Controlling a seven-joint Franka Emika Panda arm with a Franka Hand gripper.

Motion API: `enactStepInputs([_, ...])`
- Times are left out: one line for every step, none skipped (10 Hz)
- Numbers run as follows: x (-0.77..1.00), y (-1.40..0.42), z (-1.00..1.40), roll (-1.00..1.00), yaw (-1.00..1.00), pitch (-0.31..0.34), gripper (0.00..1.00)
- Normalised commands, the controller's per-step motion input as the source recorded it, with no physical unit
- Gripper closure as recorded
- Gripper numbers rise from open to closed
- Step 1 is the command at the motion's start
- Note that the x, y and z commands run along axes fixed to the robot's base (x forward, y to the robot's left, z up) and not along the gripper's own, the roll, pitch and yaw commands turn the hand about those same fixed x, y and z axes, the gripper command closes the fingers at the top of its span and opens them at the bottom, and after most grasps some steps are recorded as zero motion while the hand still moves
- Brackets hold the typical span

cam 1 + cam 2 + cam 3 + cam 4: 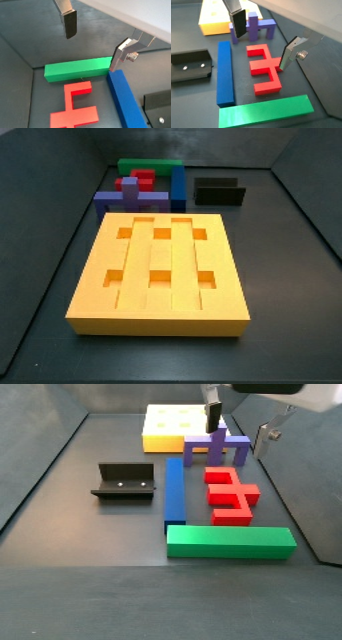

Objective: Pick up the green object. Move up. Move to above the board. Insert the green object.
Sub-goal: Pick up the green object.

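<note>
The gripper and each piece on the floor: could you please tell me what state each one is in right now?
gripper: open, empty, hanging above the red block.
green object: lying flat on the floor, not gripped.
blue bar: lying flat, one end next to the green object.
red block: lying flat, untouched.
purple block: standing upright beside the board.
board: flat, all six holes empty.
fixture: standing alone, holding nothing.

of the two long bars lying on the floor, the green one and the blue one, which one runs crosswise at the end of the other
The green object. It lies crosswise at the end of the blue bar, forming an L, farthest from the board. The gripper hangs open above the red block.
</note>
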Motion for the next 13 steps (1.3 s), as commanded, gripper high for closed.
enactStepInputs([0.0,0.13,0.0,-0.05,-0.68,-0.003,0.0])
enactStepInputs([0.06,0.13,-0.01,-0.04,-0.74,-0.006,0.0])
enactStepInputs([0.08,0.13,-0.02,-0.04,-0.77,-0.006,0.0])
enactStepInputs([0.11,0.16,-0.02,-0.04,-0.78,0.0,0.0])
enactStepInputs([0.1,0.21,-0.05,-0.01,-0.78,0.0,0.0])
enactStepInputs([0.0,0.29,-0.15,-0.03,-0.7,0.0,0.0])
enactStepInputs([0.0,0.26,-0.23,0.0,-0.76,0.0,0.0])
enactStepInputs([0.0,0.26,-0.27,-0.07,-0.68,-0.073,0.0])
enactStepInputs([-0.05,0.26,-0.35,-0.1,-0.62,-0.146,0.0])
enactStepInputs([-0.07,0.28,-0.39,-0.12,-0.56,-0.179,0.0])
enactStepInputs([-0.15,0.31,-0.47,-0.1,-0.53,-0.216,0.0])
enactStepInputs([-0.19,0.32,-0.54,-0.11,-0.5,-0.253,0.0])
enactStepInputs([-0.13,0.23,-0.37,-0.23,-0.36,-0.297,0.0])
